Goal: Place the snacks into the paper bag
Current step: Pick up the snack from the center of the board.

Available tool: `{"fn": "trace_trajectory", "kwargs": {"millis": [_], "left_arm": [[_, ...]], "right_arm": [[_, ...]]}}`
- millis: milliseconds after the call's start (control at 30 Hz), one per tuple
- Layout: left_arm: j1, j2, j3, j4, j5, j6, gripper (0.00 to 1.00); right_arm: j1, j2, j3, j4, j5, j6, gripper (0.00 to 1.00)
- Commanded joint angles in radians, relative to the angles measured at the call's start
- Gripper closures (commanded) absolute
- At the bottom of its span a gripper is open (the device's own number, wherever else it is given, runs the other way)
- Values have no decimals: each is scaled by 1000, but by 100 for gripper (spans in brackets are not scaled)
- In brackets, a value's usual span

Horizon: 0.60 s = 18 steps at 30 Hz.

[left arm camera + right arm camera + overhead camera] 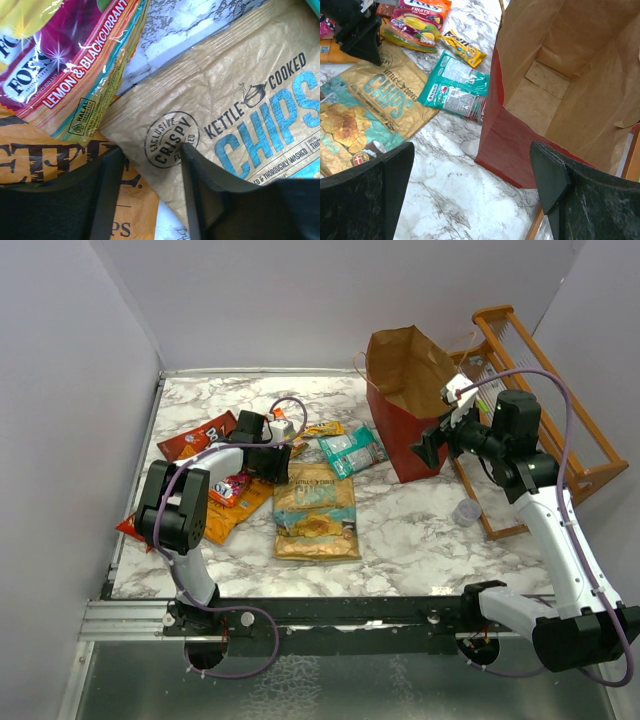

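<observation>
The large tan-and-teal chip bag (316, 512) lies flat mid-table. My left gripper (272, 462) is open and low over its far left corner; in the left wrist view (150, 192) the bag's corner (240, 100) lies between the spread fingers (107, 190). An orange bag (30, 160) and a pink Fox's pouch (65, 55) lie beside it. The red paper bag (405, 405) stands open, with its brown inside bare (555, 85). My right gripper (432, 445) is wide open and empty, held above the table at the bag's near side (470, 185).
A dark red Doritos bag (200, 435), an orange bag (225, 512), a teal pouch (352, 450) and a small yellow bar (322, 429) lie around the chip bag. A clear cup (467, 511) and an orange wooden rack (560, 425) stand to the right of the paper bag.
</observation>
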Motion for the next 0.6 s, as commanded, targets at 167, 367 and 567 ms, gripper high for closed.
{"fn": "trace_trajectory", "kwargs": {"millis": [167, 367, 567], "left_arm": [[-3, -13, -3, 1, 76, 15, 80], [-3, -35, 4, -2, 156, 44, 100], [-2, -77, -18, 17, 176, 63, 100]], "right_arm": [[0, -19, -23, 22, -6, 7, 1], [0, -16, -29, 32, -1, 15, 1], [0, -24, -37, 31, -15, 8, 1]]}}
